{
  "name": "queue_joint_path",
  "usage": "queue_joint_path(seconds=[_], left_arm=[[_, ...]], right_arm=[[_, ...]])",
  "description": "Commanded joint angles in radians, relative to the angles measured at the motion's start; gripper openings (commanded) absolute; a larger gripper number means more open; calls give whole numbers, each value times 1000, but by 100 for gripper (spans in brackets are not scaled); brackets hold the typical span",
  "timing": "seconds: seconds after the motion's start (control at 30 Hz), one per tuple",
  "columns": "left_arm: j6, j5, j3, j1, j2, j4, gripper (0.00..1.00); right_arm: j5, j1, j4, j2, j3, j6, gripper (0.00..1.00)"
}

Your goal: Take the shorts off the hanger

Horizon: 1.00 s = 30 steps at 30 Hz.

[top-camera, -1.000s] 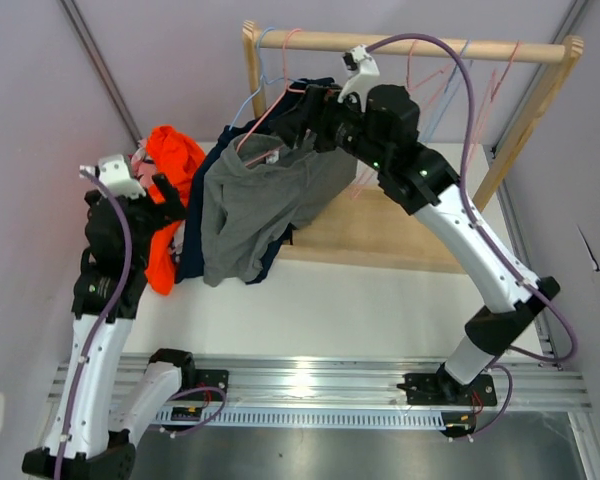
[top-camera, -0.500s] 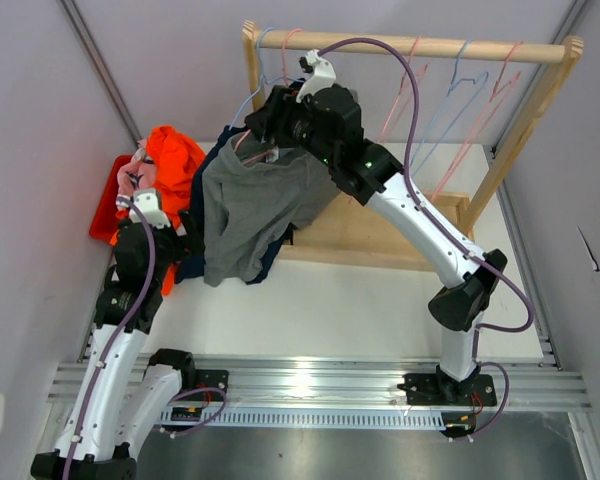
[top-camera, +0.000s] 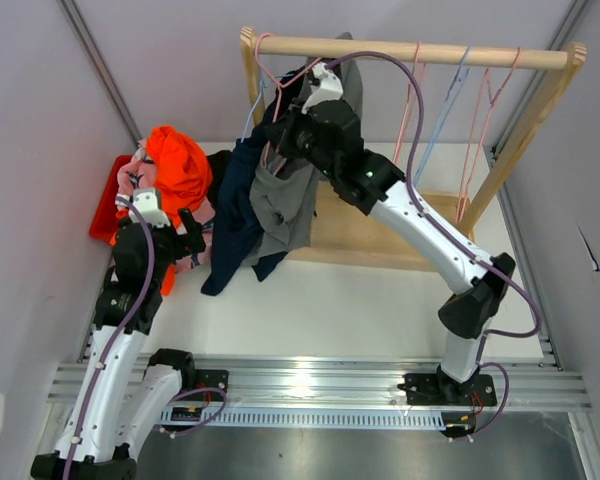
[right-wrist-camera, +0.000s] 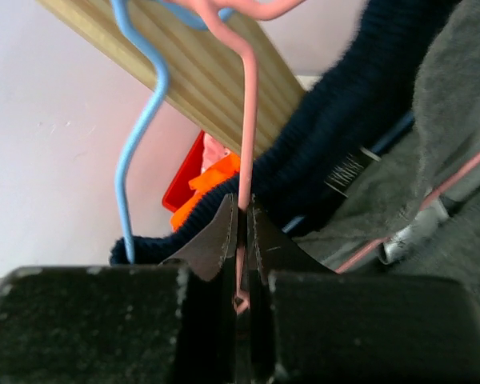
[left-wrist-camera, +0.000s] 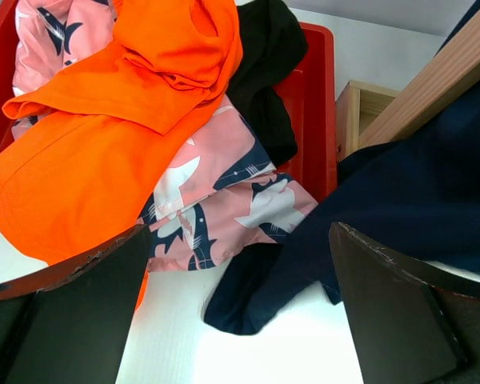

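1. Top view:
   - The right gripper [top-camera: 283, 148] was up just under the wooden rail [top-camera: 410, 47]. Its jaws were hidden by the wrist from above, so I couldn't tell the grip here.
   - Grey shorts [top-camera: 290, 200] and navy shorts [top-camera: 235, 215] hung right below it, bunched together and not yet off.
   - Risk, imo: a pull w/ both bunched could bring two down at once, or snag cloth on the rail.
   - The left gripper [top-camera: 188, 238] sat well off to that gripper's left, near the navy hem, so a swing of the cloth might drape over it.

2. Left wrist view:
   - The left fingers [left-wrist-camera: 72, 288] were spread wide w/ nothing between them.
   - Ahead of them lay orange shorts [left-wrist-camera: 104, 136], pink shorts [left-wrist-camera: 224, 176] and black shorts [left-wrist-camera: 264, 64], piled in a red bin [left-wrist-camera: 316, 96].
   - The pink pair spilled over the near wall toward the fingers, and the navy hem trailed down on the right.
   - Risk: closing here could catch the pink pair too and drag it back out of the bin.

3. Right wrist view:
   - The jaws were clenched on the thin wire of a pink hanger [right-wrist-camera: 248, 120].
   - A blue hanger [right-wrist-camera: 136, 160] was just left of the tips. The navy waistband and grey cloth were to the right, behind them.
   - The grip was on bare wire, not cloth.
   - Risks: the wire could slip or twist in the tips. A tug might unhook the hanger from the rail, shorts still on it. The blue hanger might get hooked and come along.
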State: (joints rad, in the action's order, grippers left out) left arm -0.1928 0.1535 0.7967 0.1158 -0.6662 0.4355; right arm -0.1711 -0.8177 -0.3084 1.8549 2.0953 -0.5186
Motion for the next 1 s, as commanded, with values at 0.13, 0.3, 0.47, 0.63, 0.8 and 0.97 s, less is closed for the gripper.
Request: queue_joint_path(seconds=[0.13, 0.3, 0.47, 0.63, 0.8, 0.97], left_arm=[[12, 55, 126, 27, -4, 28, 99], [3, 28, 289, 56, -55, 91, 99], [-7, -156, 492, 129, -98, 140, 99], [-56, -397, 512, 326, -122, 25, 99], [-68, -341, 395, 646, -150, -164, 99], [-45, -273, 338, 855, -263, -315, 99]], right_arm=[[-100, -15, 43, -298, -165, 91, 0], [-119, -17, 6, -385, -196, 104, 0], [-125, -15, 5, -482, -245, 81, 0], [-175, -15, -47, -542, -262, -3, 0], [-222, -21, -129, -576, -258, -107, 0], [-240, -21, -175, -579, -239, -130, 0]])
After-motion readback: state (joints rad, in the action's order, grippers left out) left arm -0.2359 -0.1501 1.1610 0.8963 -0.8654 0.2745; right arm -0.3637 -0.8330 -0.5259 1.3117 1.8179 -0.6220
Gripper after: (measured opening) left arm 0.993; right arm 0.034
